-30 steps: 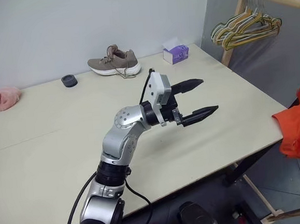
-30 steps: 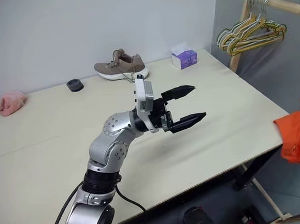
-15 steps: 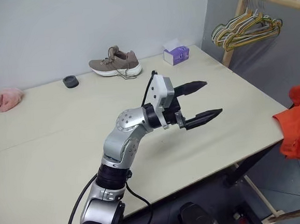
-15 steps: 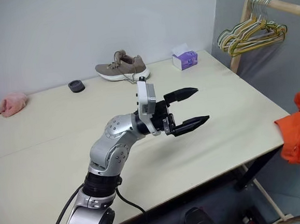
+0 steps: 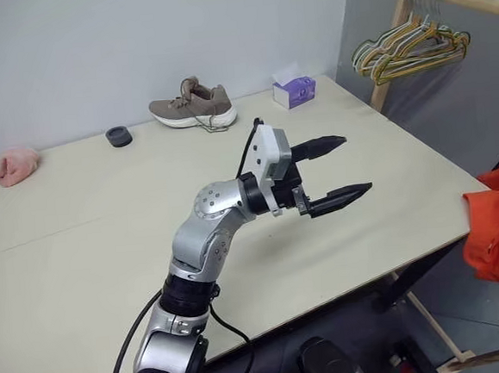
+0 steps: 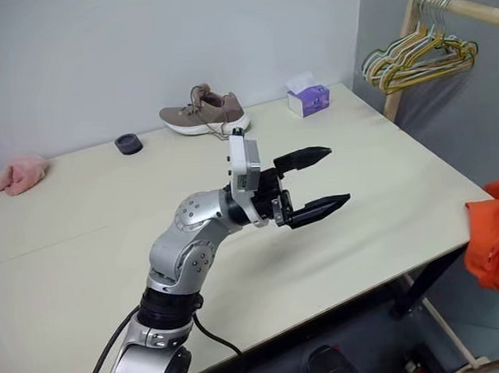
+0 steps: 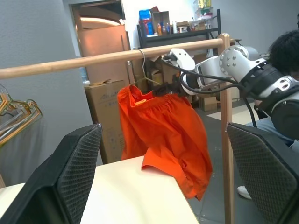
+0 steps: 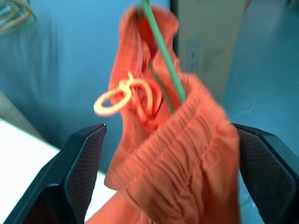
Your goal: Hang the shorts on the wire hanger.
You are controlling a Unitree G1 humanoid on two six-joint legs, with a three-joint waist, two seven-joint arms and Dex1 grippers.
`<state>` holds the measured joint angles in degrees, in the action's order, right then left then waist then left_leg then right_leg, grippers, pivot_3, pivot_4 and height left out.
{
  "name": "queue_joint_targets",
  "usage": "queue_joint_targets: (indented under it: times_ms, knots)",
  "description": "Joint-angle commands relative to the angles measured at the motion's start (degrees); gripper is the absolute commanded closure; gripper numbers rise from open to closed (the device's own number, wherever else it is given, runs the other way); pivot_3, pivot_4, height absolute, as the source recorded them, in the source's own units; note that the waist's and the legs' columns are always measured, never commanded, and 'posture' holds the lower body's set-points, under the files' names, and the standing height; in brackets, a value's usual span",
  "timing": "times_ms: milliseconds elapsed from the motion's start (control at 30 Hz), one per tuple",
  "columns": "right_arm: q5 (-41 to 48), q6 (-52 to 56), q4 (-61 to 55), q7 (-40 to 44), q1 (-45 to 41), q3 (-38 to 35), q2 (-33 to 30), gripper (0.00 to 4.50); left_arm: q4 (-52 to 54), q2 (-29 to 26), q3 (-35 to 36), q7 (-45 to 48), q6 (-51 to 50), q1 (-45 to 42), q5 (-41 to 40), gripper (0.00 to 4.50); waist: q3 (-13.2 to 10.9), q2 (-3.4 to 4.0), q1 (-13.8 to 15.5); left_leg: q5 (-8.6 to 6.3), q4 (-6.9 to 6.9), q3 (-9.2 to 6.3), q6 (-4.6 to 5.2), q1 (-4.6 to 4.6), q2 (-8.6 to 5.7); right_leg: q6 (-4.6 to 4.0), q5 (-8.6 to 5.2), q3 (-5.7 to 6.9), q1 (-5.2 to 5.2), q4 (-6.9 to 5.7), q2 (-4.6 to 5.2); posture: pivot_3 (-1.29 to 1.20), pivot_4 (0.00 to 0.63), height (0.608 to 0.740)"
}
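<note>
Nearest in the head views, the left gripper (image 5: 339, 172) hangs above the pale table (image 5: 82, 251), its two black fingers spread wide with nothing between them, aimed toward three o'clock. At the table's three-o'clock edge a bunch of orange cloth shows, the shorts (image 5: 497, 229), cut off by the frame and dangling past the corner, well apart from that gripper.

The left wrist view gives what the head views lack: the shorts (image 7: 163, 135) hang from the wire hanger (image 7: 140, 70), whose hook is over a wooden rail (image 7: 93, 59), and the lowest fold droops over the table corner. The right gripper (image 7: 163, 88) sits right at the waistband, at the end of its silver arm; whether its tips touch the cloth I cannot tell from here. A person's dark hair (image 7: 285, 46) shows at the frame's edge.

The right wrist view settles the rest: the two fingers (image 8: 74, 177) stand far apart, released, with the gathered waistband (image 8: 187, 140) and a looped drawstring (image 8: 124, 95) loose between them, and the thin green wire (image 8: 163, 51) running into the cloth.

Farther back on the table, toward twelve o'clock: a brown shoe (image 5: 193, 104), a small black disc (image 5: 118, 136), a purple tissue box (image 5: 294, 89). A pink fluffy cloth (image 5: 8, 165) lies at ten o'clock. Coloured hangers (image 5: 407, 49) crowd the rail at two o'clock
</note>
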<state>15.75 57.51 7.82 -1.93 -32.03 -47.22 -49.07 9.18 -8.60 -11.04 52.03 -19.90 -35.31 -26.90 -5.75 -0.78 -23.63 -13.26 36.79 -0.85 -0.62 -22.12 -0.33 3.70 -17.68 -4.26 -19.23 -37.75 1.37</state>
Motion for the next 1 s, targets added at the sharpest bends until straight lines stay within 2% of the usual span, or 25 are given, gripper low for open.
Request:
queue_joint_targets:
  times_ms: [33, 133, 300, 567, 700, 767, 1000]
  knots:
    - [-3.1, -9.3, -6.2, -2.0, 1.4, -0.1, -0.3, 0.08, 1.2, 0.1, -0.3, 0.3, 0.6, -1.0, -0.6, 0.00, 0.0, 0.01, 0.0, 0.00, 0.00, 0.00, 0.00, 0.00, 0.00, 0.00, 0.00, 0.00, 0.00, 0.00, 0.00, -0.41, 0.067, 0.740]
    - [-3.8, -15.2, -8.1, -2.3, 2.2, 0.7, 1.1, 0.08, 1.3, 0.1, -0.3, 0.3, 0.6, -0.9, -0.6, 0.00, 0.0, 0.00, -0.1, -0.01, -0.01, 0.02, 0.01, 0.01, 0.00, 0.00, 0.00, -0.02, -0.01, 0.00, 0.00, -0.41, 0.067, 0.740]
    - [-3.2, -24.1, -13.7, 4.3, 5.0, 7.7, 3.2, 0.08, 1.2, 0.0, 0.0, -0.1, 0.5, -0.8, -0.6, 0.00, 0.0, -0.02, -0.2, -0.01, -0.03, 0.02, 0.00, 0.04, 0.02, 0.00, 0.00, -0.03, -0.01, 0.00, -0.02, -0.40, 0.067, 0.740]
    - [-0.8, -31.4, -25.1, 20.1, 15.7, 28.2, 10.6, 0.08, 3.7, -0.4, 3.5, -4.5, -2.9, -0.9, -3.0, 0.00, 0.0, -0.07, 0.9, -0.01, -0.02, -0.11, 0.00, 0.03, 0.04, 0.00, 0.00, 0.05, -0.01, -0.05, -0.05, -0.29, 0.051, 0.740]
    - [-1.7, -37.1, -23.7, 24.2, 19.4, 36.1, 16.1, 0.08, 6.2, -1.4, 5.6, -9.9, -4.6, 0.5, -2.0, 0.00, 0.0, -0.05, 3.5, -0.02, 0.01, -0.14, -0.01, -0.05, 0.04, 0.01, 0.01, 0.04, -0.10, -0.10, -0.05, -0.21, 0.045, 0.740]
    - [-3.4, -41.0, -21.0, 25.9, 19.6, 41.8, 19.6, 0.08, 6.8, -3.5, 7.3, -15.7, -4.2, 3.5, 2.9, 0.00, 0.0, -0.01, 5.0, -0.02, 0.02, -0.15, -0.02, -0.12, 0.04, 0.00, 0.01, 0.02, -0.20, -0.17, -0.06, -0.17, 0.043, 0.740]
    - [-5.1, -49.6, -10.1, 29.8, 13.8, 48.2, 26.3, 0.08, 6.8, -11.9, 11.6, -28.2, -7.0, 15.0, 14.4, 0.00, 0.0, -0.04, 11.6, -0.01, 0.09, -0.31, -0.05, -0.32, 0.03, -0.09, 0.07, 0.07, -0.50, -0.39, -0.08, -0.08, 0.047, 0.740]
